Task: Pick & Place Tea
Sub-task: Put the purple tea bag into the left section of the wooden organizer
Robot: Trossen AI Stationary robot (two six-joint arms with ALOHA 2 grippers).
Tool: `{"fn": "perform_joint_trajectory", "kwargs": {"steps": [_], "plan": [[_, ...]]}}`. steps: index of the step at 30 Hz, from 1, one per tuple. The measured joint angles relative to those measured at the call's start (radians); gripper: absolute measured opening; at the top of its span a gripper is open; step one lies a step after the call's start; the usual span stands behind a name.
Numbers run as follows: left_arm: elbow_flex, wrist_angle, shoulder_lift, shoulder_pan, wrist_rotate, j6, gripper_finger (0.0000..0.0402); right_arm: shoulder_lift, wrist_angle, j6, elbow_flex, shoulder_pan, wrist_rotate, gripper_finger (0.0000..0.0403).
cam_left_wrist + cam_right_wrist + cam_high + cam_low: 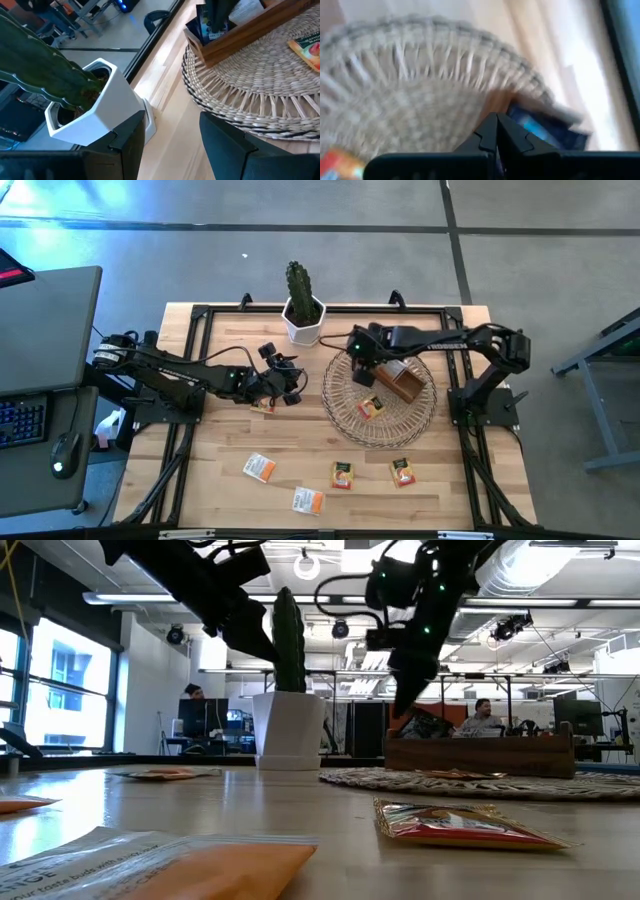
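My left claw (283, 385) hangs open above the desk (200, 470), beside the cactus pot (303, 320). Four tea sachets (260, 468) lie along the desk's front. My right claw (362, 372), pinched closed and empty, hovers over the wicker tray (345, 420), near the wooden box (402, 384).

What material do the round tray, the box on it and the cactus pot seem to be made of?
Round tray: woven wicker or straw, pale and matte; its strands and braided rim show. Box: brown wood, smooth, with faint grain. Cactus pot: white, faceted, slightly glossy; ceramic or plastic, I cannot tell which.
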Motion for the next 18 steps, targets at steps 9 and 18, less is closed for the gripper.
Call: {"fn": "perform_joint_trajectory", "kwargs": {"steps": [9,18], "plan": [[0.000,-0.003,0.000,0.000,-0.009,0.003,0.0184,0.000,0.025,0.024,-0.033,-0.037,-0.013,0.0001],[0.000,-0.002,0.000,0.000,-0.009,0.003,0.0184,0.000,-0.001,0.052,-0.099,-0.054,0.033,0.0002]]}}
